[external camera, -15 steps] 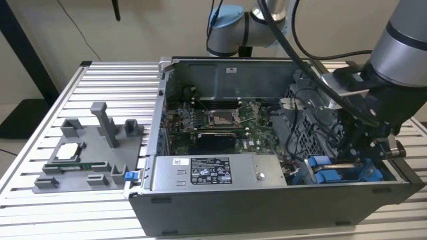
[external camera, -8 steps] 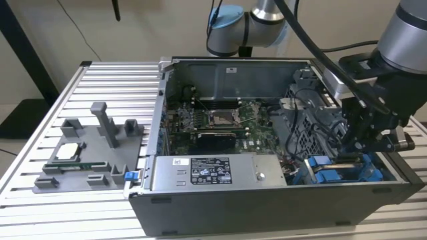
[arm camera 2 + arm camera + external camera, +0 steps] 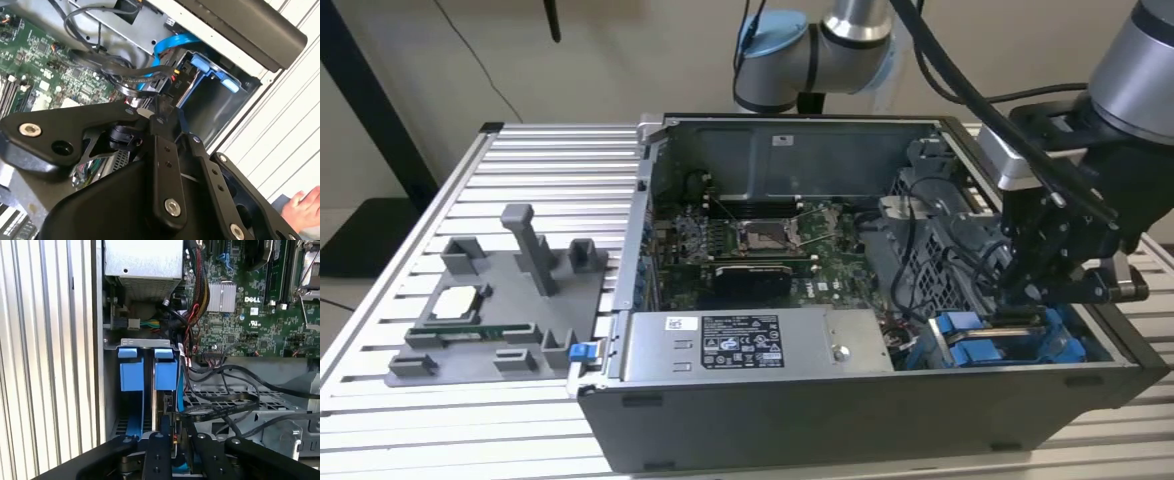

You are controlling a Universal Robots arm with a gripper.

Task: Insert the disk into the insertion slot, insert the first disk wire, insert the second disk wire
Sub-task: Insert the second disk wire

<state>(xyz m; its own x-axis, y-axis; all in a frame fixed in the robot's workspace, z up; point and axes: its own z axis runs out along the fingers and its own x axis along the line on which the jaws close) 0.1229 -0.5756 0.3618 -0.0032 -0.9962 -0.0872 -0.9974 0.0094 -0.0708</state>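
Observation:
Two blue carriers stand side by side in the insertion slot (image 3: 138, 343), the bay at the case's front corner. The disk (image 3: 166, 371) is the carrier in line with my gripper; its drive body is hidden. In the exterior view the gripper (image 3: 1034, 305) hangs low just above the blue carriers (image 3: 987, 345). The gripper (image 3: 175, 442) is open near a dark wire connector with red marks behind that carrier. Black wires (image 3: 225, 407) loop from it over the perforated cage. In the second wrist view the gripper (image 3: 157, 112) sits below a blue cable (image 3: 170, 45) and the blue carrier (image 3: 212, 70).
The open computer case (image 3: 854, 420) lies on a slatted metal table (image 3: 547, 150). A power supply (image 3: 747, 340) and the motherboard (image 3: 747, 240) fill the case. A grey fixture (image 3: 494, 310) with a chip stands on the exterior view's left. A hand (image 3: 302, 205) rests on the table.

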